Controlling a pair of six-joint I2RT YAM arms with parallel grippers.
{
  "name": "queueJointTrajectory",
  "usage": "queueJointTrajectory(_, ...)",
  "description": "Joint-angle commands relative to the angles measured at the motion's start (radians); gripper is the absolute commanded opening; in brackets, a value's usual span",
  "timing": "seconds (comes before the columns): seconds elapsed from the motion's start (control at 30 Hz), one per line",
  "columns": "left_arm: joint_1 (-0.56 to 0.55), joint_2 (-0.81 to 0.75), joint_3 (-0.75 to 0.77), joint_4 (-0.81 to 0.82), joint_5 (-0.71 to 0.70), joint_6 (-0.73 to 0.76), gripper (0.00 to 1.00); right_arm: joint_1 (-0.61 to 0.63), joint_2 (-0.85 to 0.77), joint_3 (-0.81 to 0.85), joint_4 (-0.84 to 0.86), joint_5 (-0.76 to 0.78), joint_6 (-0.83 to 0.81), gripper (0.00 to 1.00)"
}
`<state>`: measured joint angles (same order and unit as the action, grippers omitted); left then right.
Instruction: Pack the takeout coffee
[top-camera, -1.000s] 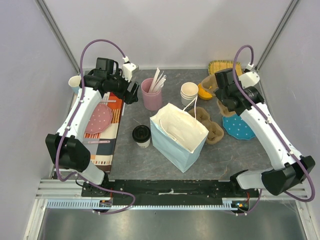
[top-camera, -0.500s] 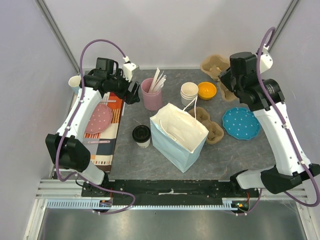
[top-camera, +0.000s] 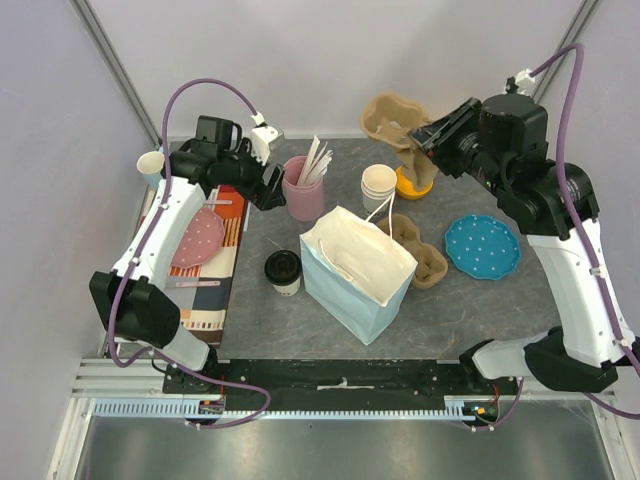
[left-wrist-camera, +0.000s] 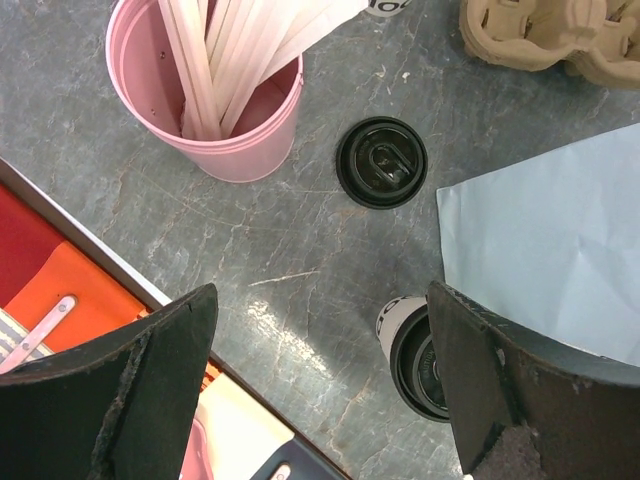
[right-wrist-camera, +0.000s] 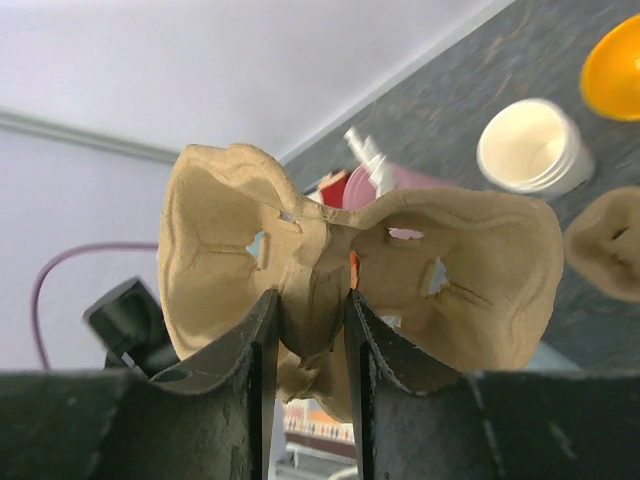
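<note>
The jaws of the right gripper (right-wrist-camera: 308, 320) are clamped on a cardboard cup carrier (right-wrist-camera: 220, 240). The left gripper's (left-wrist-camera: 320, 390) are spread above the takeout coffee (left-wrist-camera: 415, 350), which is set just beside a pale blue paper bag (left-wrist-camera: 560, 260).

Left tool (left-wrist-camera: 322, 395) spread; right tool (right-wrist-camera: 308, 335) pinched, raised.

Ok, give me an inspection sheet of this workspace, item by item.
Surface: grey table, crowded.
Job's things: takeout coffee upright, lidded, beside the open pale blue bag, not yet packed.
Clutter: pink cup of stirrers, stack of lidless cups, loose black lid, blue dotted plate, cardboard carrier on the table.
Grippers: left gripper open above the table near the coffee; right gripper shut on a second cardboard carrier, held in the air.
Cables: purple cable arches over each arm; no snag seen.
Surroundings: pale walls; nothing else seen.
</note>
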<state>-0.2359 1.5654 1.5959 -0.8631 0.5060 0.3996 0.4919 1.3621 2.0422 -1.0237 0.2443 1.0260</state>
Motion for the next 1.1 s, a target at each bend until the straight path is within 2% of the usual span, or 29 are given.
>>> queueJointTrajectory(0.0,-0.005,-0.042,0.01,0.003,0.023,-0.036,0.91,0.065,-0.029,-0.063,0.053,-0.137,0.08,0.36)
queueJointTrajectory(0.37,-0.011,-0.047,0.012,0.004,0.014,-0.041,0.91,0.226,-0.046,-0.013,-0.003,-0.103,0.146,0.37)
queueJointTrajectory(0.63,-0.014,-0.054,0.007,0.003,0.017,-0.047,0.91,0.295,-0.107,-0.16,-0.021,-0.079,0.184,0.38)
queueJointTrajectory(0.73,-0.016,-0.076,0.021,-0.005,0.058,-0.074,0.9,0.3,-0.132,-0.218,-0.024,-0.074,0.195,0.39)
queueJointTrajectory(0.87,-0.019,-0.117,0.047,-0.013,0.198,-0.105,0.9,0.315,-0.13,-0.263,-0.045,-0.068,0.201,0.4)
queueJointTrajectory(1.07,-0.039,-0.122,0.053,-0.025,0.218,-0.16,0.9,0.341,-0.095,-0.278,-0.111,-0.031,0.206,0.4)
